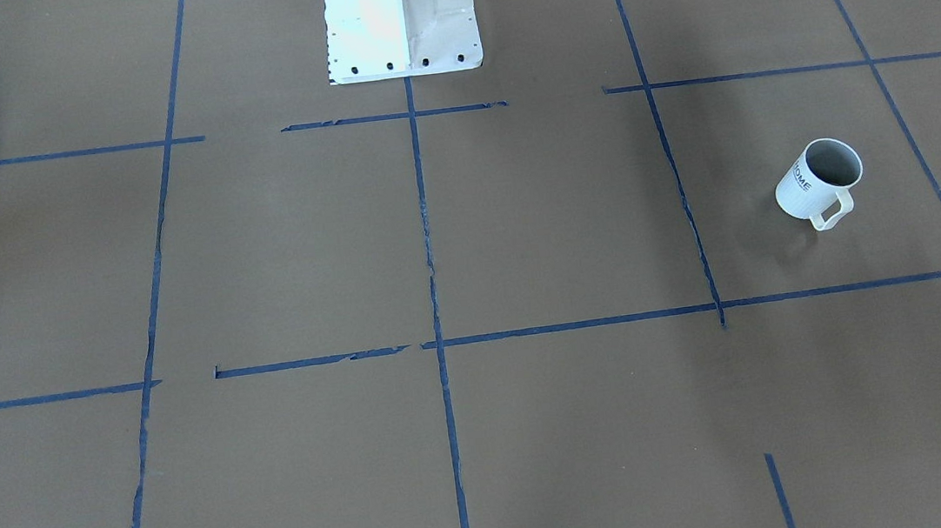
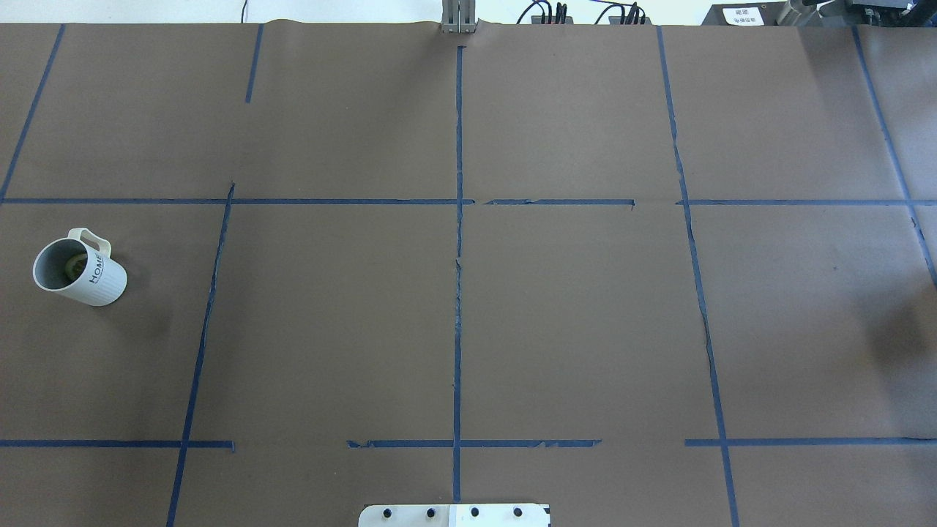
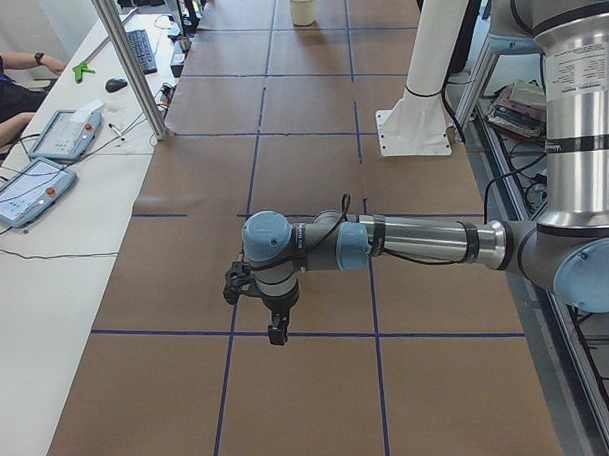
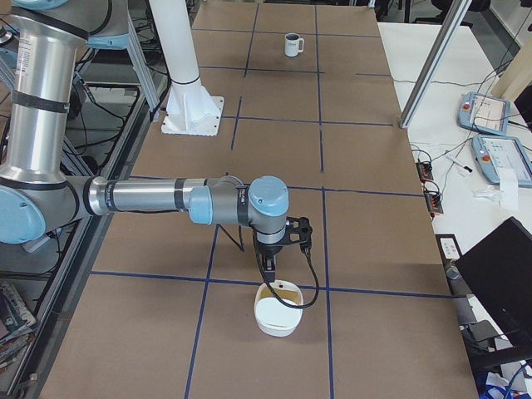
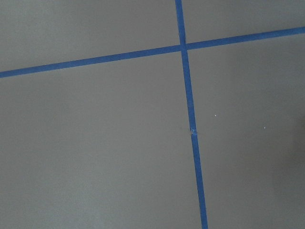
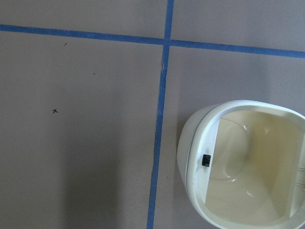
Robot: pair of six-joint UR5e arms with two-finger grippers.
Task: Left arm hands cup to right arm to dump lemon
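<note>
The white ribbed "HOME" cup [image 1: 802, 192] stands upright on the brown table near the robot's left end, handle toward the operators' side. It also shows in the overhead view [image 2: 101, 282] and small and far in the exterior right view [image 4: 292, 45]. The yellow-green lemon [image 2: 73, 264] lies inside it. The left gripper [image 3: 276, 332] hangs over the table, seen only in the exterior left view; I cannot tell whether it is open or shut. The right gripper [image 4: 268, 270] hangs just above a cream bowl [image 4: 274, 324]; I cannot tell its state either. Neither wrist view shows fingers.
The cream bowl fills the right wrist view's lower right [image 6: 190, 152]. The white robot pedestal [image 1: 401, 18] stands at the table's middle back. Blue tape lines cross the table. A side desk with tablets [image 3: 28, 188], a metal post [image 3: 129, 64] and an operator's arm lie beyond.
</note>
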